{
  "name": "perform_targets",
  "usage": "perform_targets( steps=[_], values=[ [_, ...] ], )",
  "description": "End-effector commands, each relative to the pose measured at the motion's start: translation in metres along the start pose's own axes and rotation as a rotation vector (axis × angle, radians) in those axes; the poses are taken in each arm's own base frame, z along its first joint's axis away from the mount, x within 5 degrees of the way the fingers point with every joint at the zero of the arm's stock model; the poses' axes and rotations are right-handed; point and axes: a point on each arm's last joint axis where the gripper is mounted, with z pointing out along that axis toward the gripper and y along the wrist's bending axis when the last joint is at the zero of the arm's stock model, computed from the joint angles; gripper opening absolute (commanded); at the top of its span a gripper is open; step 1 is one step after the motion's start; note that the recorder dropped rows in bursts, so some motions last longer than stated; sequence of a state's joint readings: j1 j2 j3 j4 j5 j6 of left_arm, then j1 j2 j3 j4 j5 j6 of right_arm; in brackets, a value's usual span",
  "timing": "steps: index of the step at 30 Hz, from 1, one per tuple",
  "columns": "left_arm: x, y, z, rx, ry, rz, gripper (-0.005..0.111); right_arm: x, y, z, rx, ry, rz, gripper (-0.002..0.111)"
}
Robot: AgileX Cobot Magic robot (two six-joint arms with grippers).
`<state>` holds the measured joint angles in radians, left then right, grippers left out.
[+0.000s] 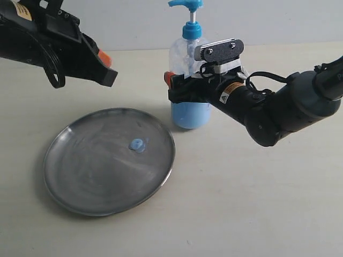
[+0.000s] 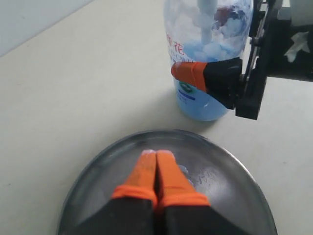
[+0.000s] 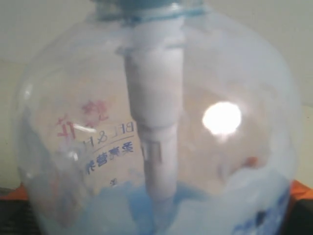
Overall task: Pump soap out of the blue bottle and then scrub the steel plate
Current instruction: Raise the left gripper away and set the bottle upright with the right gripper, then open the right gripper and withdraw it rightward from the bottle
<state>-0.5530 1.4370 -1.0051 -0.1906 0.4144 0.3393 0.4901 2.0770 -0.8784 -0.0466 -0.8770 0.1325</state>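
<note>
The steel plate (image 1: 80, 176) lies lower left; just past its upper-right rim the blue bottle (image 1: 189, 115) stands upright, clasped in the right gripper (image 1: 185, 87), jaws wide. Upper left, the left gripper (image 1: 109, 74) hangs closed and empty; soap (image 1: 137, 144) dots the plate.

The blue bottle (image 1: 188, 64) was clear, with a bright blue pump head (image 1: 186, 5) and collar, red and blue print, and pale blue soap (image 1: 188, 115) in its lower part. Beside the bottle, the steel plate (image 1: 80, 182) was shiny grey and carried a light-blue blob (image 1: 138, 144). The left gripper (image 2: 156, 164) and right gripper (image 1: 186, 83) were black with orange fingertips. The table (image 1: 241, 203) was cream.
</note>
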Motion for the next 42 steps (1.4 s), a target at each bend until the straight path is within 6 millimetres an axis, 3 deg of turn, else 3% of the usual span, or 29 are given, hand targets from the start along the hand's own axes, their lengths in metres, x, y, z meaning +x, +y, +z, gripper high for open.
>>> perform_targets(
  steps=[1, 11, 20, 30, 36, 42],
  values=[
    [0.005, -0.001, 0.005, -0.013, -0.032, -0.002, 0.000, -0.018, 0.003, -0.002, -0.017, -0.147, 0.005, 0.000],
    [0.008, -0.001, 0.020, -0.001, -0.027, -0.082, 0.000, -0.023, -0.006, -0.004, 0.079, -0.201, 0.014, 0.000],
    [0.011, -0.001, 0.033, 0.007, -0.013, -0.130, 0.000, -0.009, -0.008, 0.000, 0.082, -0.176, 0.014, 0.000],
    [0.012, -0.001, 0.034, 0.007, -0.010, -0.130, 0.000, -0.004, -0.007, 0.002, 0.079, -0.172, 0.012, 0.001],
    [0.012, -0.002, 0.034, 0.012, -0.010, -0.143, 0.000, 0.000, -0.007, 0.002, 0.080, -0.133, 0.013, 0.025],
    [0.012, -0.002, 0.034, 0.018, -0.010, -0.162, 0.000, 0.000, -0.007, 0.002, 0.079, -0.133, 0.012, 0.068]
  ],
)
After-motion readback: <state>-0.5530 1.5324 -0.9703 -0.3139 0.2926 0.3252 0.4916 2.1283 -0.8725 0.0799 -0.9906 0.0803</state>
